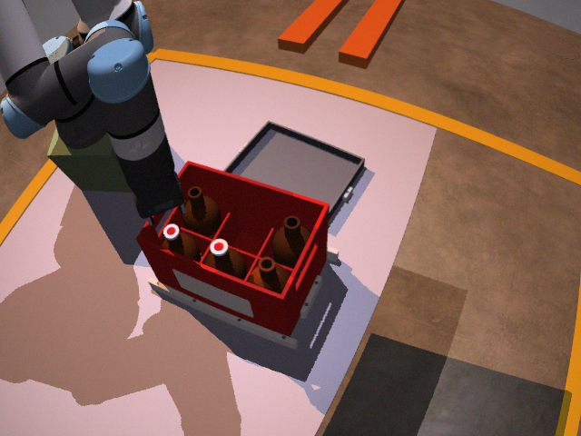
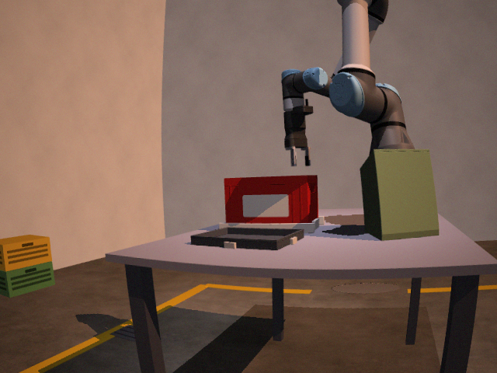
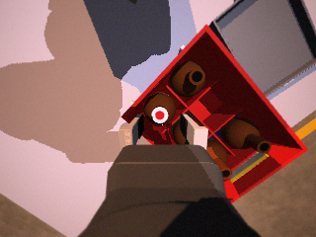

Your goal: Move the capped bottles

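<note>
A: What do we lose sight of here?

B: In the top view the arm's wrist covers the upper left corner of the red crate [image 1: 262, 300], and the gripper [image 2: 300, 155] is mostly behind its own housing there. In the exterior view the crate wall hides every bottle. In the wrist view the gripper body fills the lower centre and cuts off the crate's near cells.

A: And the pincer?

B: We note it fully open, nothing between the fingers. It hangs above the crate's rim, touching nothing, with the corner capped bottle [image 1: 171, 232] showing between the two fingers in the wrist view.

A: Orientation of the bottles?

B: All stand upright in their cells, long axes vertical, necks up. The second capped bottle [image 1: 219, 247] sits in the next cell to the right along the front row. Three open bottles [image 1: 291, 223] occupy other cells. The tray [image 1: 356, 177] lies just behind the crate, toward the upper right, and carries no bottle.
</note>
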Controlling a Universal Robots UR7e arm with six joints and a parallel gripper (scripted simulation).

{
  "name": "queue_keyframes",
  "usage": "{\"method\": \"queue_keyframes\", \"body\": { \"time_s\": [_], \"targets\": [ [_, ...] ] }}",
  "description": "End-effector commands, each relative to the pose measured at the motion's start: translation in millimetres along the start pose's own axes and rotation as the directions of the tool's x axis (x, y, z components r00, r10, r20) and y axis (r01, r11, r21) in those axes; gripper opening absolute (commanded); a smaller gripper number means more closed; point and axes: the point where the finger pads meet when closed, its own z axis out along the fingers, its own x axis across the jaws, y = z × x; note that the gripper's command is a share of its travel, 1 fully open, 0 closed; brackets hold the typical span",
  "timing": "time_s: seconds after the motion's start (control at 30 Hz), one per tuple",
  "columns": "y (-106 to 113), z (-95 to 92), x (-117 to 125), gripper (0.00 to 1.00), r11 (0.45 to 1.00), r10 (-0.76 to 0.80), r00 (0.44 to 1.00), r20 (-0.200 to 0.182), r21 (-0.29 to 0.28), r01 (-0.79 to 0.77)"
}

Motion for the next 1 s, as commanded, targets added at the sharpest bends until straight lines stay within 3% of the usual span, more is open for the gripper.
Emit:
{"method": "queue_keyframes", "body": {
  "time_s": [0.0,0.17,0.67,0.97],
  "targets": [
    [0.4,-0.3,0.1,1.0,1.0,-0.001,1.0,0.0,-0.001,0.001],
    [0.4,-0.3,0.1,1.0,1.0,-0.001,1.0,0.0,-0.001,0.001],
    [0.6,27.5,1.1,1.0,1.0,-0.001,1.0,0.0,-0.001,0.001],
    [0.5,26.2,0.9,1.0,1.0,-0.001,1.0,0.0,-0.001,0.001]
  ]
}}
